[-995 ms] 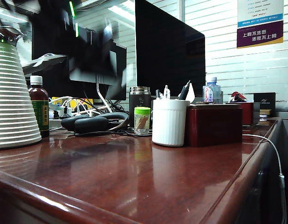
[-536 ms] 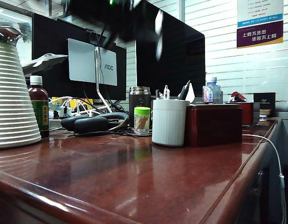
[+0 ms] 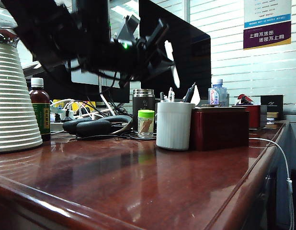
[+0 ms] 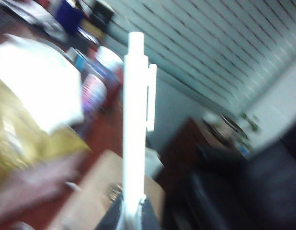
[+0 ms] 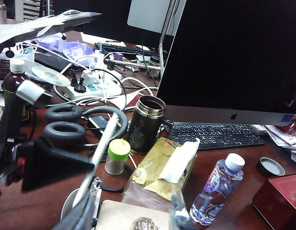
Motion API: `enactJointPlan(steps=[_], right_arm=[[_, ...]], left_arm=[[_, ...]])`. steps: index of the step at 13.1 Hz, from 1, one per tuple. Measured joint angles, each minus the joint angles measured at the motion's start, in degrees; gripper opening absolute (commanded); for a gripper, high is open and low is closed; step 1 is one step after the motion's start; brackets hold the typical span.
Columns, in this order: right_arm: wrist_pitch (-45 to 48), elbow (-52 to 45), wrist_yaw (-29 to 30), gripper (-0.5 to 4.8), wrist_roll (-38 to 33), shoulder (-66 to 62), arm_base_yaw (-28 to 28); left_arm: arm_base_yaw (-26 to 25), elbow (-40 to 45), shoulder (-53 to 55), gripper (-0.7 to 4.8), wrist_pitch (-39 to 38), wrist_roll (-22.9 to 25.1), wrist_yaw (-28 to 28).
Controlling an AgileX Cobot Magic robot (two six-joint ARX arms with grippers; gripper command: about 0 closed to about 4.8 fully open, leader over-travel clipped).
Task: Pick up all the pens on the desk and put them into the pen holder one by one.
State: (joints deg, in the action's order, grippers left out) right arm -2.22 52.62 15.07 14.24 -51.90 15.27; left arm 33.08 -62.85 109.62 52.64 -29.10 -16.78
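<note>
Swinging across over the last second, the left pincer (image 3: 157, 50) stays clamped on the slim all-white pen (image 3: 171, 62), now hanging just above the ribbed white cylindrical pen holder (image 3: 173, 125), nearly ready to drop, while the right pincer (image 5: 133, 211) hovers half apart, empty.

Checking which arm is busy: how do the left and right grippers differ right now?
The left gripper is shut on a slim all-white capped pen; the right gripper stands open and empty. The left gripper hangs above the white ribbed cylindrical pen holder in the exterior view; the right gripper shows only in its own wrist view. Both are over the glossy reddish-brown desk.
</note>
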Motion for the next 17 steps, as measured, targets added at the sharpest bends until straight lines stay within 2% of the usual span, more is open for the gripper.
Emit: enactJointPlan(steps=[1, 2, 5, 6, 8, 9, 10, 11, 12, 13, 17], right_arm=[[-0.5, 0.0, 0.0, 2.07, 0.5, 0.0, 0.0], [-2.3, 0.0, 0.0, 2.08, 1.0, 0.0, 0.0], [-2.4, 0.0, 0.0, 2.07, 1.3, 0.0, 0.0], [-2.6, 0.0, 0.0, 2.07, 2.3, 0.0, 0.0], [-2.9, 0.0, 0.0, 2.08, 2.8, -0.1, 0.0], [-3.0, 0.0, 0.0, 2.08, 2.9, -0.1, 0.0], [-3.3, 0.0, 0.0, 2.08, 2.9, -0.1, 0.0], [-3.3, 0.0, 0.0, 2.08, 2.9, -0.1, 0.0], [-3.3, 0.0, 0.0, 2.08, 2.9, -0.1, 0.0], [-3.3, 0.0, 0.0, 2.08, 2.9, -0.1, 0.0], [-3.5, 0.0, 0.0, 2.08, 3.0, -0.1, 0.0]], left_arm=[[0.1, 0.0, 0.4, -0.06, 2.2, 4.2, 1.7], [0.2, 0.0, 1.3, -0.06, 1.7, 7.3, -0.2], [0.3, 0.0, 3.0, -0.06, -0.6, 13.4, -2.3], [0.3, 0.0, 3.1, -0.06, -7.4, 20.5, -2.3], [0.3, 0.0, 3.2, 0.01, -7.7, 20.7, -2.3], [0.2, 0.0, 3.2, 0.50, -7.7, 20.5, -2.3], [0.3, 0.0, 3.2, 1.56, -7.7, 20.2, -2.3], [0.3, 0.0, 3.2, 1.68, -7.7, 20.2, -2.3], [0.3, 0.0, 3.2, 2.60, -7.7, 20.1, -2.5], [0.3, 0.0, 3.2, 2.87, -7.7, 20.1, -2.6], [0.3, 0.0, 3.2, 2.87, -7.5, 20.1, -3.6]])
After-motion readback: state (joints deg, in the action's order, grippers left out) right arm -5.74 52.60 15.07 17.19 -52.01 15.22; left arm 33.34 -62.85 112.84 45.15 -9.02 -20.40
